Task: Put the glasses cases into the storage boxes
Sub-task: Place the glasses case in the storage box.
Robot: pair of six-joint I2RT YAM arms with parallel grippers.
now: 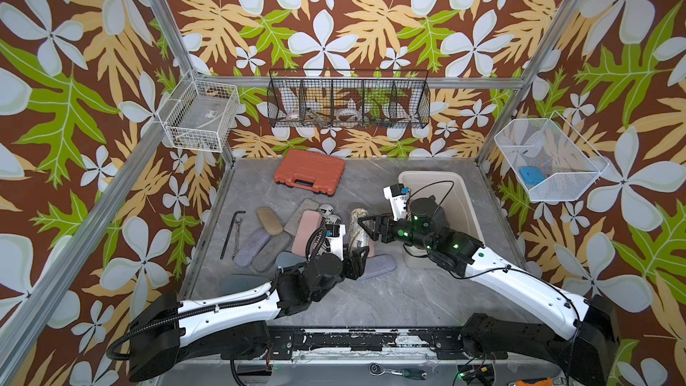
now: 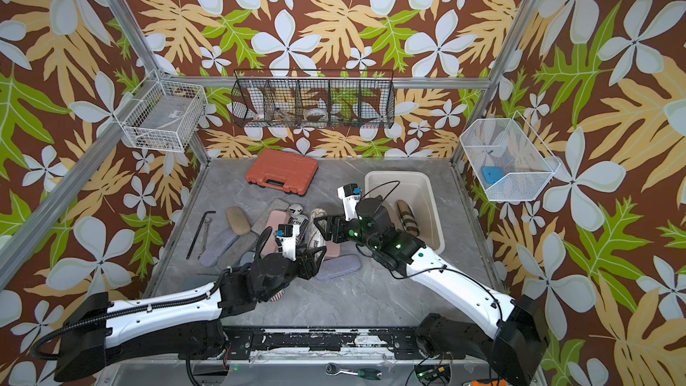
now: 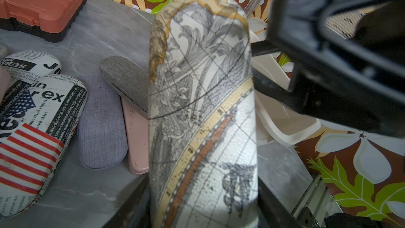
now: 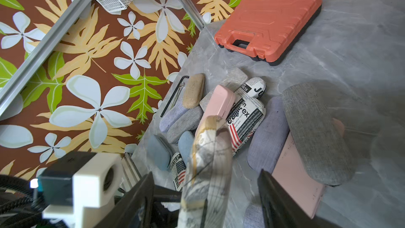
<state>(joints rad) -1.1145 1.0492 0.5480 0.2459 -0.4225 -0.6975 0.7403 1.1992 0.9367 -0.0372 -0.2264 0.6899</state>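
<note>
The map-print case (image 3: pixel 201 106) is held off the counter (image 1: pixel 389 291) beside the storage box (image 2: pixel 408 187), its near end clenched in the left jaws. The right jaws straddle its far part, spread with gaps either side. It looks light, rigid and smooth-skinned, so pinch the straight sides mid-length, not the rounded tip.

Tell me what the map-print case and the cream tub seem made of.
The map-print case: likely a hard shell wrapped in printed faux leather; fine pebbled grain shows, mostly matte. The cream tub: moulded plastic by its look, smooth, slightly glossy, with rounded corners and a rolled rim.
</note>
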